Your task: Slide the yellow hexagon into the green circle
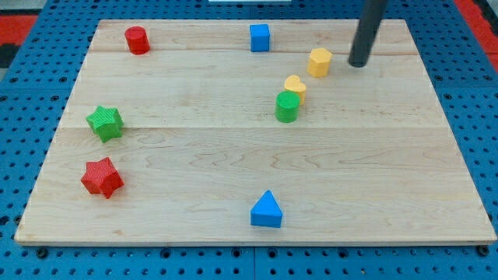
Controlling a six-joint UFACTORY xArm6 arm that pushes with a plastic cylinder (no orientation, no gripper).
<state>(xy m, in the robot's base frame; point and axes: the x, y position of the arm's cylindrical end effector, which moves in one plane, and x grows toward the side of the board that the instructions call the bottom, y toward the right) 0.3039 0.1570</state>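
The yellow hexagon (319, 61) stands on the wooden board at the view's upper right. The green circle (287, 106), a short cylinder, stands below and left of it. A yellow heart (295, 85) lies between them and touches the green circle's upper edge. My tip (358, 64) rests on the board just to the right of the yellow hexagon, with a small gap between them. The dark rod rises from the tip out of the view's top.
A blue cube (259, 37) is at the top middle and a red cylinder (138, 40) at the top left. A green star (105, 122) and a red star (103, 177) sit at the left. A blue triangle (267, 210) is at the bottom middle. The board (233, 155) lies on a blue pegboard.
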